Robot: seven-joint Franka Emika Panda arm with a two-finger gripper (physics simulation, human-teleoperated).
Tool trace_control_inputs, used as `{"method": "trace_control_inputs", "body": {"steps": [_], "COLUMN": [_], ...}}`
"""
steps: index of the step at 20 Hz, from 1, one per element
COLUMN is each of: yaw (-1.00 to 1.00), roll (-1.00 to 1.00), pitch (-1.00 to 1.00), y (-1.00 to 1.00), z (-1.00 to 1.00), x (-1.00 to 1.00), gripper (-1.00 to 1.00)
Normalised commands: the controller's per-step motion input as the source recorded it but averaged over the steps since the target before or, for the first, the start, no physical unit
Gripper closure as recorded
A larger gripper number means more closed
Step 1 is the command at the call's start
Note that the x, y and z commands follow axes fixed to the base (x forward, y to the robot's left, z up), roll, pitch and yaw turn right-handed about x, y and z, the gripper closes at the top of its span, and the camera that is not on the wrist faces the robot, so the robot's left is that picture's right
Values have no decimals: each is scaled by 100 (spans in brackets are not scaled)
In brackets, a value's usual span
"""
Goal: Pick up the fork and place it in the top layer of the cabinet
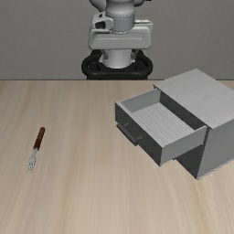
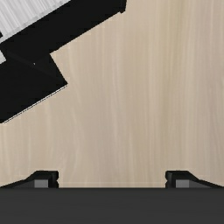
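White arm (image 1: pixel 117 37) hunched over its base (image 1: pixel 91 67); tool (image 2: pixel 112 179) spread wide, gripping nothing.

We count one fork (image 1: pixel 36 150) (a single piece of cutlery), one grey cabinet (image 1: pixel 206 105), one drawer (image 1: pixel 169 123) standing open in it, one wooden table (image 1: pixel 82 192), one robot arm (image 1: pixel 119 37), one gripper (image 2: pixel 112 179), two fingertips (image 2: pixel 44 178) on it.
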Motion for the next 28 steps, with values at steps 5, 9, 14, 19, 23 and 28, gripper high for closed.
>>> {"method": "trace_control_inputs", "body": {"steps": [5, 9, 14, 19, 23, 28], "yaw": [0, 0, 0, 0, 0, 0], "roll": [0, 0, 0, 0, 0, 0], "pitch": [0, 0, 0, 0, 0, 0], "y": [-100, -100, -100, -100, -75, 0], "z": [0, 0, 0, 0, 0, 0], "x": [0, 0, 0, 0, 25, 100], "gripper": [-100, -100, -100, -100, -100, -100]}}
